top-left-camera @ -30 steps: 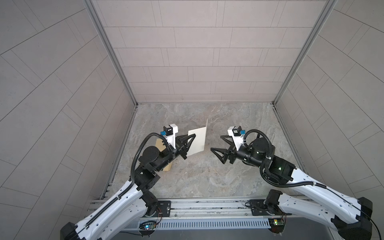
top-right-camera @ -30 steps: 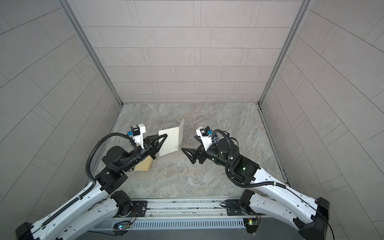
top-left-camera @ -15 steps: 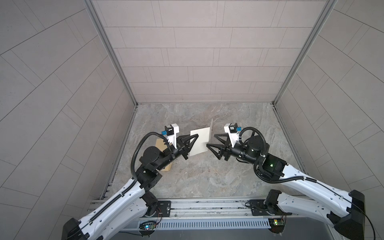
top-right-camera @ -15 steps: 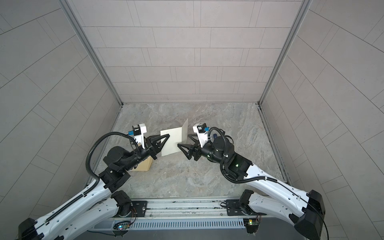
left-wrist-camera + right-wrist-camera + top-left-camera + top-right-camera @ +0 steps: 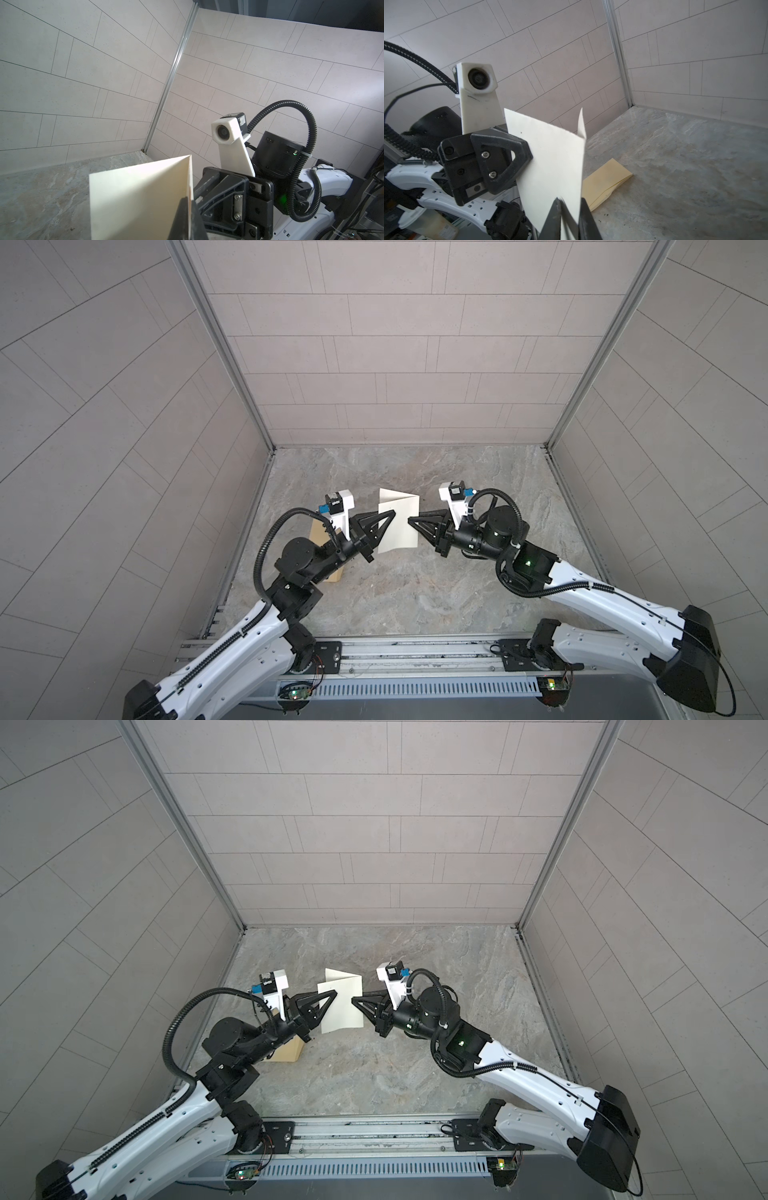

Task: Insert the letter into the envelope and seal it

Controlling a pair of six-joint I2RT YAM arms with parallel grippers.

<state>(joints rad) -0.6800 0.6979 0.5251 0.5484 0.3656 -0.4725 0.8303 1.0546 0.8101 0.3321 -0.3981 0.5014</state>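
The letter (image 5: pixel 397 526) (image 5: pixel 340 1006) is a pale folded sheet held up in the air between both arms, its blank side facing both top views. My left gripper (image 5: pixel 392 512) (image 5: pixel 334 992) is shut on its left edge; the left wrist view shows the sheet (image 5: pixel 135 197) pinched between the dark fingers of that gripper (image 5: pixel 190 199). My right gripper (image 5: pixel 410 519) (image 5: pixel 353 999) (image 5: pixel 570 200) has its jaws closed on the right edge of the sheet (image 5: pixel 554 158). The mustard-tan envelope (image 5: pixel 608 178) (image 5: pixel 289 1052) lies flat on the floor, partly hidden under the left arm.
The stone-patterned floor (image 5: pixel 415 593) is boxed in by tiled walls on three sides. A metal rail (image 5: pixel 395 651) with the arm bases runs along the front edge. Small dark specks lie on the floor (image 5: pixel 604 215) near the envelope.
My right gripper has moved left to the letter's right edge and closed its wide-open jaws on it. The left gripper kept its hold while the sheet swung slightly.
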